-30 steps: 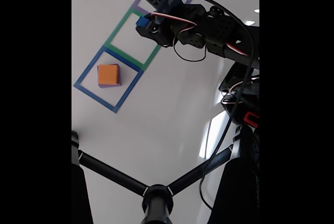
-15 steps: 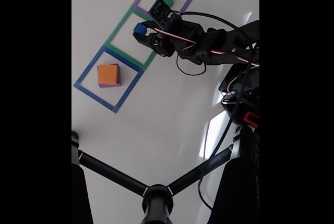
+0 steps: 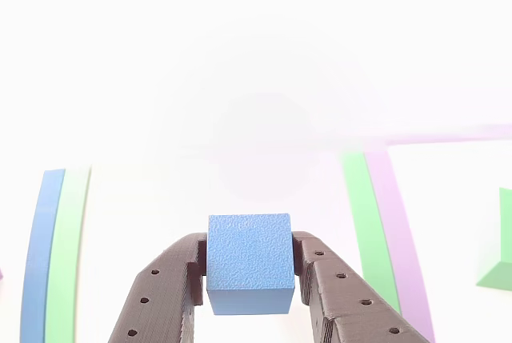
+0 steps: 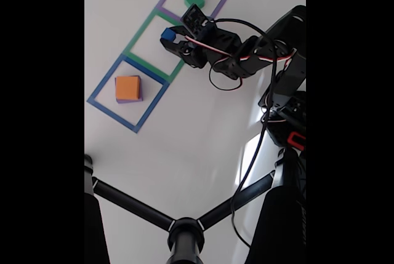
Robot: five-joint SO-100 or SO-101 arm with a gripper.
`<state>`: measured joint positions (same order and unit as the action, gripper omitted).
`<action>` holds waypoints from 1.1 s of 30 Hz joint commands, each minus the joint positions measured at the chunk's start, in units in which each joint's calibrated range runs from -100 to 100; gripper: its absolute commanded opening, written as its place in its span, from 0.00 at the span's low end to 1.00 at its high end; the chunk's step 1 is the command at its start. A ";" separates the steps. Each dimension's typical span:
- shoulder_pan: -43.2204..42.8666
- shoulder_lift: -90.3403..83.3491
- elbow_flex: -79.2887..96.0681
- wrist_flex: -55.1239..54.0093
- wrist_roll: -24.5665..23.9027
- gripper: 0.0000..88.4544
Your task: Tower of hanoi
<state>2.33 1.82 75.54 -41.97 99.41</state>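
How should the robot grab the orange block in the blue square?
Probably from straight above, pinching two opposite flat sides of the orange block. It lies flat on a purple block inside the blue square. The hand holds the blue block by its sides too.

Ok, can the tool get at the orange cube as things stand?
Probably not yet: the tool is shut on the blue cube. The orange cube itself sits uncovered in the blue square.
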 commanded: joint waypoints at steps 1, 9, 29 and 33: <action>-2.14 0.00 0.55 -3.13 0.59 0.04; -3.77 2.42 0.27 -5.56 0.59 0.04; -2.91 4.93 -0.45 -6.20 0.59 0.09; -2.43 5.17 -0.36 -6.20 0.59 0.19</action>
<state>-1.02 7.13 76.15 -46.79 99.41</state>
